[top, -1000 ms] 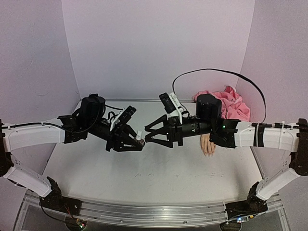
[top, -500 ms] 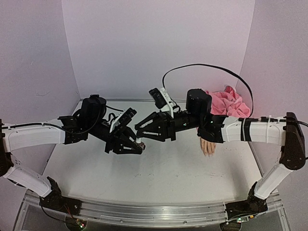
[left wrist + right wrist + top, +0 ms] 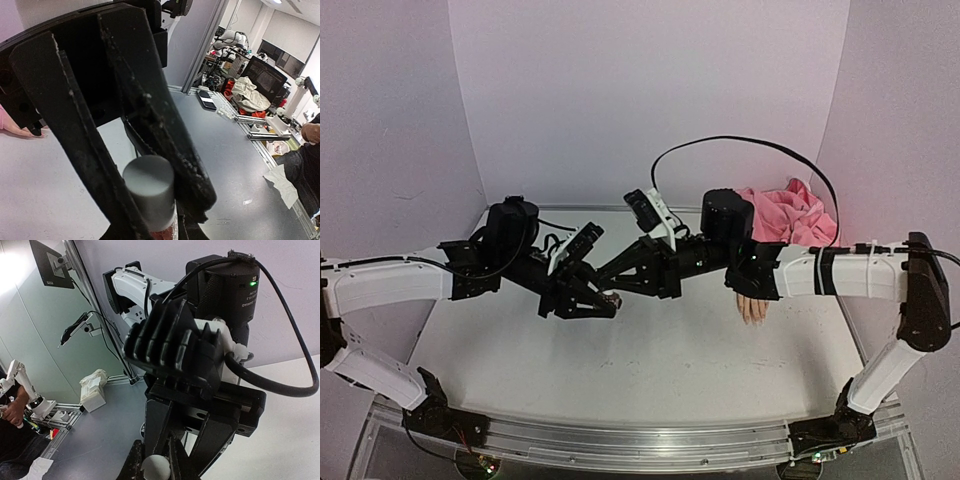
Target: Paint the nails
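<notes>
My left gripper (image 3: 604, 303) is shut on a small pinkish polish bottle (image 3: 612, 298) and holds it above the table's middle. The bottle's white cap (image 3: 148, 192) points upward. My right gripper (image 3: 607, 287) meets it from the right, its fingers (image 3: 160, 130) closed on either side of the cap (image 3: 156, 469). The flesh-coloured mannequin hand (image 3: 752, 306) lies on the table at the right, sticking out of the pink sleeve (image 3: 798, 215), partly under my right forearm. Its nails (image 3: 755, 320) are tiny pale tips pointing toward the near edge.
A black cable (image 3: 750, 150) arcs above the right arm. Lilac walls (image 3: 650, 90) close in the table at the back and sides. The metal rail (image 3: 620, 445) with both arm bases runs along the near edge.
My right gripper has moved left to the bottle and has gone from open to shut on the white cap. The left gripper has kept still with the bottle in it.
</notes>
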